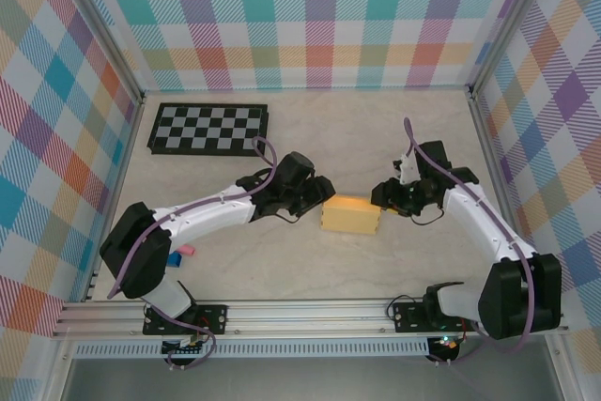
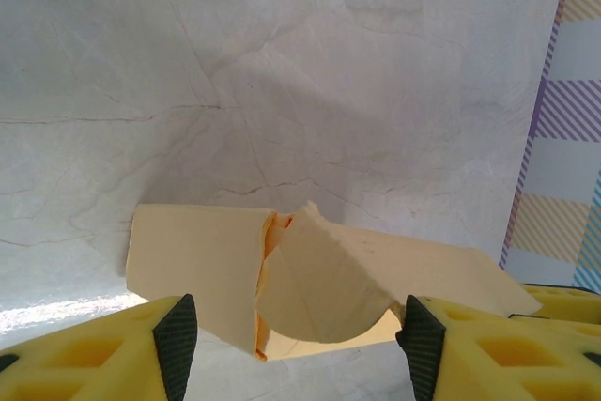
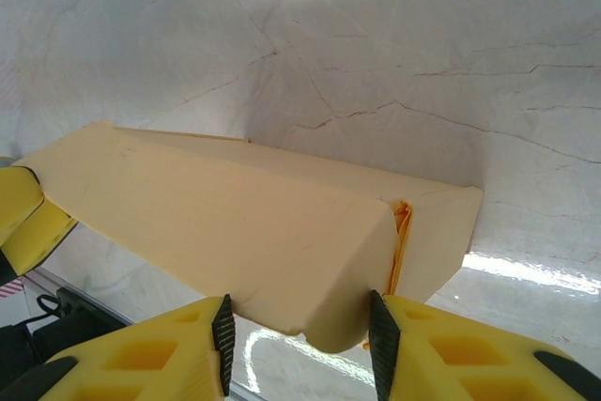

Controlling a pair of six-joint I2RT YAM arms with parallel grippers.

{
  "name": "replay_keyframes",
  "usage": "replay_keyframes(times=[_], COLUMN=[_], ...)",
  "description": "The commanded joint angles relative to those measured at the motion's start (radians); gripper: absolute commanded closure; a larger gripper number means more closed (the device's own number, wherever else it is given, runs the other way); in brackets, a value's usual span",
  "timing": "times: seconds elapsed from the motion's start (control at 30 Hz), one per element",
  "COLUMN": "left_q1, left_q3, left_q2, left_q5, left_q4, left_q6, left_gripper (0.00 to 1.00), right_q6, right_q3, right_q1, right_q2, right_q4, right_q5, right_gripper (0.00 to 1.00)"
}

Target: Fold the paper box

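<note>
Left gripper point(image 2: 299, 345), jaws apart, brackets one end flap point(image 2: 319, 279) of the paper box point(image 2: 192, 260); right gripper point(image 3: 300, 337) straddles the other end, grip unclear. Best to press both flaps squarely inward.

Marble table point(image 1: 376, 129): paper box point(image 1: 349, 216), checkerboard point(image 1: 208, 129)

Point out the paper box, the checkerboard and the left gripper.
paper box point(image 1: 349, 216), top external view, top face.
checkerboard point(image 1: 208, 129), top external view, centre squares.
left gripper point(image 2: 299, 345), left wrist view, midway between fingertips.
</note>
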Motion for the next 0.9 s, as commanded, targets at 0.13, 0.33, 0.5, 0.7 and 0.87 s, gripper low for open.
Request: replay_keyframes(times=[0.13, 0.33, 0.5, 0.7, 0.87], left_q1=[-0.005, -0.004, 0.003, 0.04, 0.096], left_q3=[-0.111, -0.129, -0.142, -0.138, -0.079], left_q2=[-0.023, -0.024, -0.037, -0.096, -0.161], left_q5=[-0.068, -0.063, -0.061, -0.055, -0.022], left_q4=[-0.086, -0.067, -0.033, -0.02, -0.043], left_q6=[0.018, 0.011, 0.014, 0.065, 0.133], left_gripper=[0.38, 0.35, 0.28, 0.17, 0.1], right_q6=[0.022, 0.059, 0.078, 0.083, 0.085], right_q3=[-0.095, -0.138, -0.177, -0.185, -0.154], right_q1=[0.004, 0.003, 0.003, 0.003, 0.003], right_q2=[-0.077, -0.132, -0.181, -0.182, -0.18], right_q4=[0.06, 0.073, 0.091, 0.099, 0.084], right_q5=[0.033, 0.071, 0.096, 0.096, 0.09], right_gripper=[0.57, 0.56, 0.56, 0.56, 0.53])
